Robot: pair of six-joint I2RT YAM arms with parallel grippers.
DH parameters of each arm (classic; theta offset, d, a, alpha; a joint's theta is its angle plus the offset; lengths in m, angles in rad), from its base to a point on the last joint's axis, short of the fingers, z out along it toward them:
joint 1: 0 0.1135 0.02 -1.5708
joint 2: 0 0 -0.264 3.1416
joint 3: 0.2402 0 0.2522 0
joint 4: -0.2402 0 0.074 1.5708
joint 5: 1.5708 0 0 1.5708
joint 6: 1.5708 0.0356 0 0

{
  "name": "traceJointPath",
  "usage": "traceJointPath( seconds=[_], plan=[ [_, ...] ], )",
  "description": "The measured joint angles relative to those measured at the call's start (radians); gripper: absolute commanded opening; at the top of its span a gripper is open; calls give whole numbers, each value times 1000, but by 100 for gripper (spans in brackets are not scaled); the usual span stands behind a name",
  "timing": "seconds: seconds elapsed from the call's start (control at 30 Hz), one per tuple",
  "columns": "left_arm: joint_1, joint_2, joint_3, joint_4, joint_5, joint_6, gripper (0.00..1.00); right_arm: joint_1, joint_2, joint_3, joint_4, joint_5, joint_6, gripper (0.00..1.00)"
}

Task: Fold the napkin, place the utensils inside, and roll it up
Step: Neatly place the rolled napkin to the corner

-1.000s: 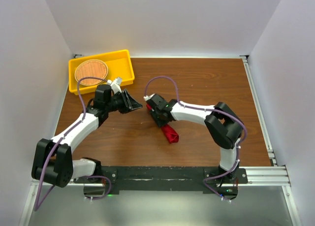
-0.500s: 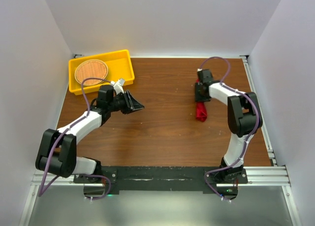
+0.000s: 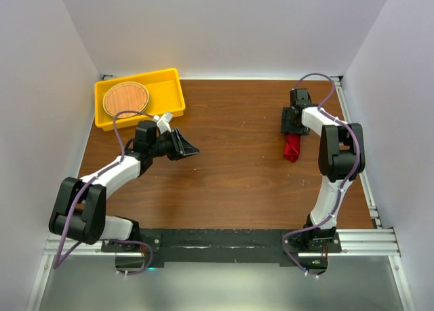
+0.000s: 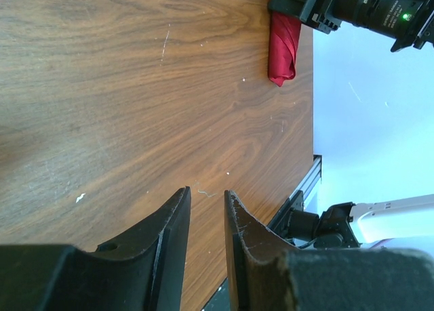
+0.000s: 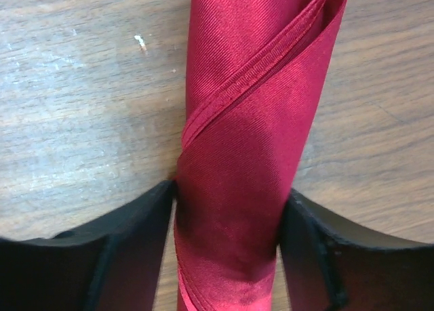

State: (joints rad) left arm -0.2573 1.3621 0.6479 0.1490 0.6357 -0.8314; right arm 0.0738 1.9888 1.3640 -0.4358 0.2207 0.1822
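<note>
Starting at yellow tray [image 3: 173, 87]: round woven mat [image 3: 125, 99] lies inside. Your left gripper [image 3: 190, 148] hovers just right of tray's near corner, jaws slightly parted, holding nothing. Far right of tray, napkin [image 3: 292, 148] lies on table [image 3: 237, 182], rolled into tight red tube. Your right gripper [image 3: 293, 129] straddles roll's end farthest from you, fingers [image 5: 135, 243] against both sides; you cannot tell whether clamped or let go.
</note>
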Motion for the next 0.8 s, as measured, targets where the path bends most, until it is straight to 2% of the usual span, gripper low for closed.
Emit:
traceJointPath(
  seconds=[0.23, 0.43, 0.57, 0.7, 0.73, 0.8],
  plan=[
    [0, 0, -12, 16, 6, -15, 31, 0, -7, 10, -44, 5, 8, 85],
    [0, -3, -37, 16, 1, -21, 31, 8, -63, 29, -204, 6, 19, 88],
    [0, -34, -38, -24, -21, -13, 31, 33, -177, 90, -317, 30, 24, 88],
    [0, -81, 0, -109, -55, 10, 32, 146, -334, 182, -402, 58, 35, 89],
    [0, -92, 18, -134, -64, 14, 32, 195, -375, 202, -416, 60, 42, 98],
    [0, -114, 52, -177, -77, 22, 33, 302, -454, 227, -437, 51, 57, 98]
  ],
)
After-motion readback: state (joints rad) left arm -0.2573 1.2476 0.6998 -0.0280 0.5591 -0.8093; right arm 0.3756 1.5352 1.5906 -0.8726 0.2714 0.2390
